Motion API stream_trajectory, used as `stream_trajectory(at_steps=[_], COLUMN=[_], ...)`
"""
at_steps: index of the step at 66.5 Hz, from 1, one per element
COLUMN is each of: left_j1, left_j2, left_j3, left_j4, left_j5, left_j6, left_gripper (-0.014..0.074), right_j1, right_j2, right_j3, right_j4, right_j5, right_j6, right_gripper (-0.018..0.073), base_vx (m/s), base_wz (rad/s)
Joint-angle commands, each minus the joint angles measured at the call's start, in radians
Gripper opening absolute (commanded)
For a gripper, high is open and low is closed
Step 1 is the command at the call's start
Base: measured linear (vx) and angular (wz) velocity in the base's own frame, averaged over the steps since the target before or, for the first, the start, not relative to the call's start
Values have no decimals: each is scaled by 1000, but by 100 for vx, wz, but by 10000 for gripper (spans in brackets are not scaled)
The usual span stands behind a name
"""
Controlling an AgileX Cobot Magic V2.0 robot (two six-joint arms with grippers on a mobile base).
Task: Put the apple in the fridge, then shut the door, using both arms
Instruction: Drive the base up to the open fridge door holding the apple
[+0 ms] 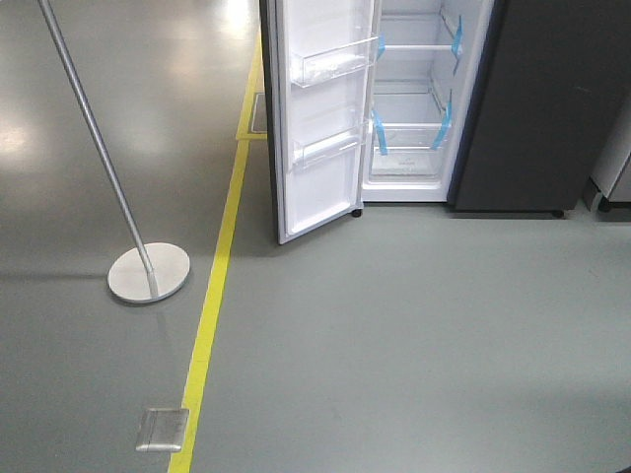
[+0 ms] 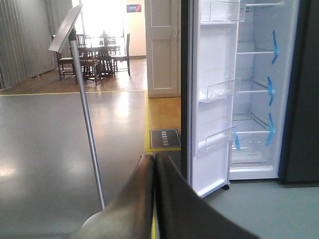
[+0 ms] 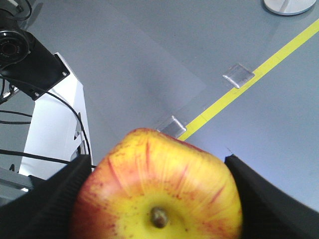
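Item 1. Apple: red with a yellow patch round the stem, stem end towards the wrist camera. It was clamped in the right gripper, one black finger against each flank, jaws spread to the apple's width. It hung above the grey floor. The fridge was out of that view.

Item 2. Left gripper: fingers pressed together with nothing between them, pointed towards the fridge.

Item 3. Fridge: dark grey, white inside, with glass shelves marked by blue tape.

Item 4. Door: swung wide open at the fridge's left side, white inner face showing, carrying clear door bins.

Item 5. Pole stand: round white base and slanted metal pole, standing left of the fridge, beyond the door.

Item 6. Yellow line: taped on the floor, running forward from the fridge's left side, between door and stand.

Item 7. Floor plate: metal, beside the line, well in front of the fridge.

Item 8. Cabinet: pale grey, just right of the fridge.

Item 9. Mat: dark, on the floor behind the fridge door.
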Motion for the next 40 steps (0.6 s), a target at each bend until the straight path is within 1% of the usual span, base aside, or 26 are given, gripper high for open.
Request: stream_trajectory(at_steps=[1,40], left_j1=[-2,-2], left_j2=[-14,-14], left_j3=[-17,-17], left_j4=[-1,-1], left_j5=[-79,-79], left_j6=[-9,-9], left_gripper=[-6,-6], right_j1=[1,1], right_j2=[5,5], right_j3=[-26,-26], right_j4=[48,48], right_j5=[-38,-38], right_j6=[-8,-8], right_gripper=[192,192], base_vx=[26,24], base_wz=[1,-1])
